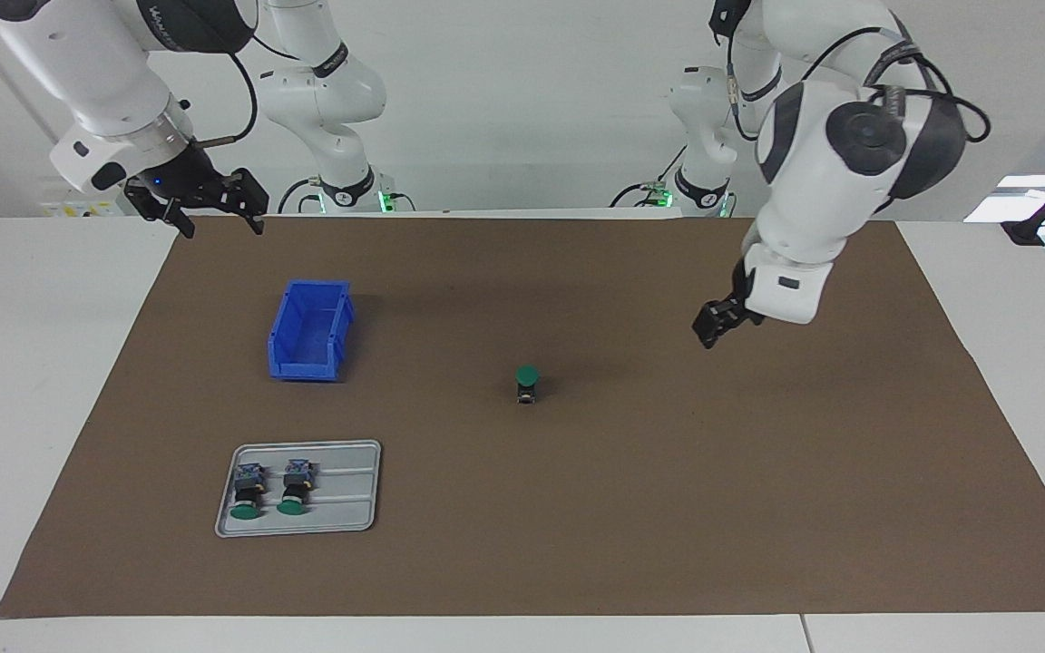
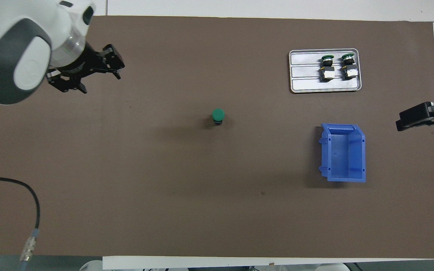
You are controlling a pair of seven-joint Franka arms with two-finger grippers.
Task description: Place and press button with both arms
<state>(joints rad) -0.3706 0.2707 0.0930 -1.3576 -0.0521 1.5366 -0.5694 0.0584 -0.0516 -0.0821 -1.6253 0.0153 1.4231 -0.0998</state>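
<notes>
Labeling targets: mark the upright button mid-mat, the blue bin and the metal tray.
upright button (image 1: 527, 375): facing view, on its green cap.
blue bin (image 2: 363, 158): overhead view, on its side wall toward the right arm's end.
metal tray (image 1: 355, 490): facing view, on bare floor beside the two lying buttons.

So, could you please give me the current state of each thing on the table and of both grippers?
standing button: upright on the mat mid-table, green cap up, nothing touching it.
two tray buttons: lying on their sides, side by side.
tray: flat, holding those two.
blue bin: upright, empty.
left gripper: in the air over bare mat, holding nothing.
right gripper: open, raised over the mat's edge, holding nothing.
</notes>
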